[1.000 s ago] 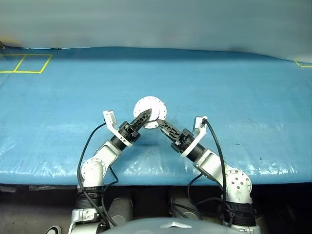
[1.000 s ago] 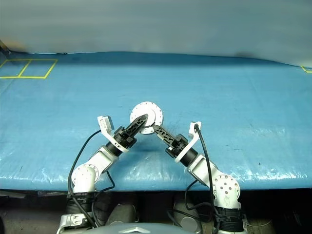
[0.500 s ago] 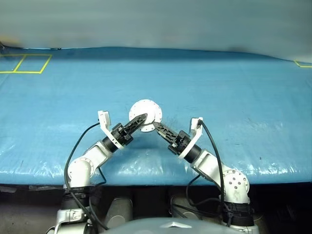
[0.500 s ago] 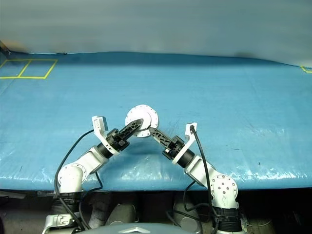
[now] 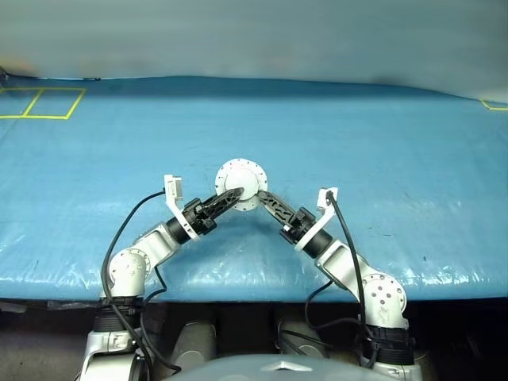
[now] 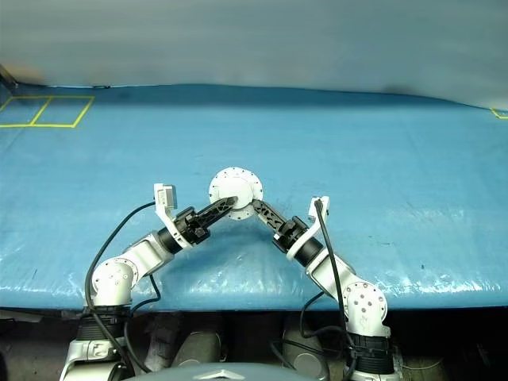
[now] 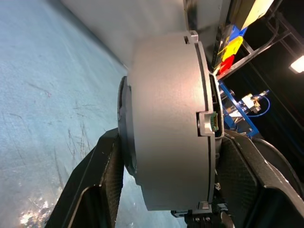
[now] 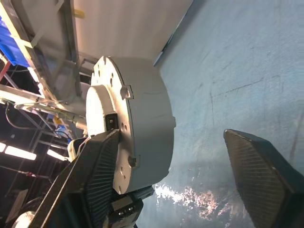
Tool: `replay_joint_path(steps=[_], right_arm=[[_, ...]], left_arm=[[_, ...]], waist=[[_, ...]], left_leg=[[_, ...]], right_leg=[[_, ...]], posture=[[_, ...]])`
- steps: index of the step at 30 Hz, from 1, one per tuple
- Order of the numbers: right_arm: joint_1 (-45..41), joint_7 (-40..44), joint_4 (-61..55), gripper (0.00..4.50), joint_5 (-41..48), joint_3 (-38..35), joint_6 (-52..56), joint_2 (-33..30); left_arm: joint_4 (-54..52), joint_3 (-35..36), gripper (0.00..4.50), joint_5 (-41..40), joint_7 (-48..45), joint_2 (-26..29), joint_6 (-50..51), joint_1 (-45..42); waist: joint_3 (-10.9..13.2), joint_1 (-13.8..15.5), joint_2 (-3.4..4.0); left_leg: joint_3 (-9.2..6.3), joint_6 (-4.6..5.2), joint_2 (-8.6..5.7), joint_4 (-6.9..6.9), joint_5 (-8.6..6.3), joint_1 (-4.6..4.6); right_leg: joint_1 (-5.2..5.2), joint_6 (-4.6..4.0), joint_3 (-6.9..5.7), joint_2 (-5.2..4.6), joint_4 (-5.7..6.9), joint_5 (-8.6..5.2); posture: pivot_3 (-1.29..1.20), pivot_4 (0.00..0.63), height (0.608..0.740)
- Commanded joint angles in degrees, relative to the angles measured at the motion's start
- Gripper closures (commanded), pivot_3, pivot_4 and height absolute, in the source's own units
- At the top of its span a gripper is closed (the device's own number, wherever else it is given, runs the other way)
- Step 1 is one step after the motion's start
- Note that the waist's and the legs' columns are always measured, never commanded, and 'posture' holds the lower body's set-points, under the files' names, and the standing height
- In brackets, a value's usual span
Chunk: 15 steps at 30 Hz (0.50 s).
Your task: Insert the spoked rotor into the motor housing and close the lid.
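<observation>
One motor housing (image 5: 241, 178), closed, two grippers, left (image 5: 231, 196) and right (image 5: 264, 198).

I can't read any text, label, brand or number here. The round silver housing (image 5: 241, 178) shows only a plain flange with small holes, and its side (image 7: 166, 123) is metal with a small connector port. The blue table cover (image 5: 381, 143) carries no writing; the yellow tape squares (image 5: 40, 103) on it are plain lines. Yellow and red tags (image 7: 230, 50) on the frame behind have no lettering that I can make out.
</observation>
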Motion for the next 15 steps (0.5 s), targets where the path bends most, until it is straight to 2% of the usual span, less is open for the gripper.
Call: replay_joint_path(steps=[1, 5, 8, 15], right_arm=[[-2.05, 1.98, -2.6, 0.92, 0.74, 4.2, 1.74, 1.23], [-1.93, 1.93, -2.66, 0.92, 0.4, 4.36, 2.09, 1.19], [-1.94, 1.85, -2.46, 0.9, 0.11, 4.29, 2.08, 1.34], [-2.03, 1.99, -2.19, 0.9, -0.93, 4.16, 2.14, 1.63]], left_arm=[[-1.23, -4.0, 1.68, 0.38, -1.13, -2.18, 0.38, -1.02], [0.09, -2.27, 1.68, 1.72, 0.35, -3.97, -1.71, -1.38], [0.68, -0.62, 2.09, 0.96, 0.88, -5.06, -1.81, -1.47], [0.8, -0.5, 2.11, 4.38, 4.4, -6.66, -3.87, -2.28]], waist=[[0.0, -0.06, 0.0], [0.0, 0.03, 0.0], [0.0, 0.06, 0.0], [0.0, 0.06, 0.0]], left_leg=[[0.0, 0.0, 0.0, 0.0, 0.0, 0.0], [0.0, -0.01, 0.0, 0.0, 0.0, 0.01], [0.01, -0.01, -0.01, 0.02, 0.0, 0.0], [0.01, -0.01, -0.02, 0.02, 0.0, 0.0]], right_leg=[[0.0, 0.0, 0.0, 0.0, 0.0, 0.0], [0.01, 0.0, 0.0, 0.0, 0.02, 0.0], [0.01, 0.0, 0.0, -0.01, 0.01, 0.0], [0.01, 0.0, 0.01, -0.01, 0.02, 0.01]], posture=[[0.0, 0.15, 0.74], [0.0, 0.15, 0.74], [0.0, 0.15, 0.74], [0.0, 0.15, 0.74]])
